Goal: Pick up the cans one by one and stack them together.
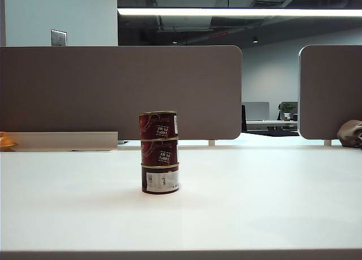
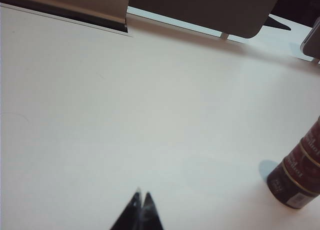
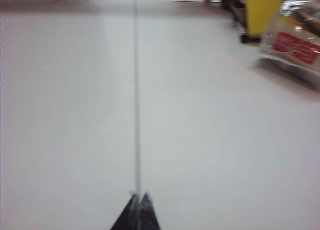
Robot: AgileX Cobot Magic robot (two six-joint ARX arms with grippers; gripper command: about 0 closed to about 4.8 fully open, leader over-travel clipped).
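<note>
over bare table [image 1: 271, 203], left fingers [image 2: 141, 202] together, right fingers [image 3: 139, 202] together, both empty, cans [image 1: 159, 152] stacked three high

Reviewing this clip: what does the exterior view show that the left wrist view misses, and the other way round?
Only the exterior view shows the whole stack upright: the top can on the middle can on the bottom can, plus an orange object at the table's far left edge. Neither gripper appears there.

Only the left wrist view shows the left gripper, shut and empty, apart from the stack; the top can is cut off.

Both show the white table, the lower cans and the grey partition. The right gripper, shut, appears only in its own wrist view.
</note>
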